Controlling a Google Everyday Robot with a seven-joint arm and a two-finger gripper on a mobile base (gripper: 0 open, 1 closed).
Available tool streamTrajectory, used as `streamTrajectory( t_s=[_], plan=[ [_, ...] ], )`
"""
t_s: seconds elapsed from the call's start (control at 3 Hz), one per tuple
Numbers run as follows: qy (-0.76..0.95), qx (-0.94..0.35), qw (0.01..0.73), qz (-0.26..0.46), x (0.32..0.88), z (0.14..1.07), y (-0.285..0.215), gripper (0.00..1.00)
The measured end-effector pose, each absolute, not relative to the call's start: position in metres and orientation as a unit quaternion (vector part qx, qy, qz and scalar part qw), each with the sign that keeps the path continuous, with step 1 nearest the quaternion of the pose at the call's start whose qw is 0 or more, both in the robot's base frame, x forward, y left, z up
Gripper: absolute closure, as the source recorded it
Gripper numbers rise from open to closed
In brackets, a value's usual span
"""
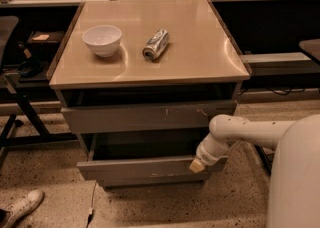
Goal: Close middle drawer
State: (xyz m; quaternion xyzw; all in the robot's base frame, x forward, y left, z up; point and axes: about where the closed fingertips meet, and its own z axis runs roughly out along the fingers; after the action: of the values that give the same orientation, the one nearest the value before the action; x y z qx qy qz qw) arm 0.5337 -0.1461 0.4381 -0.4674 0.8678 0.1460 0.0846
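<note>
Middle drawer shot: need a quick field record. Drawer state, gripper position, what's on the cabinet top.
middle drawer: pulled out, grey inside showing
gripper: at the right end of the drawer's front, seemingly against it; arm comes in from the right
drawer above: scratched front, sticks out less
cabinet top: white bowl upright; can on its side to the bowl's right, apart
task status: not yet closed
</note>
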Motion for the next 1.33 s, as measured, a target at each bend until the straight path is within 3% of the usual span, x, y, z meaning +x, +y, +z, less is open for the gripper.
streamTrajectory(
  t_s=[0.67,1.0,1.33],
  plan=[
    [0.868,-0.467,0.085,0.146,0.5336,0.438,-0.1461,0.13],
    [0.868,-0.467,0.085,0.146,0.5336,0.438,-0.1461,0.0],
    [0.868,-0.467,0.085,0.146,0.5336,0.438,-0.1461,0.0]
  ],
)
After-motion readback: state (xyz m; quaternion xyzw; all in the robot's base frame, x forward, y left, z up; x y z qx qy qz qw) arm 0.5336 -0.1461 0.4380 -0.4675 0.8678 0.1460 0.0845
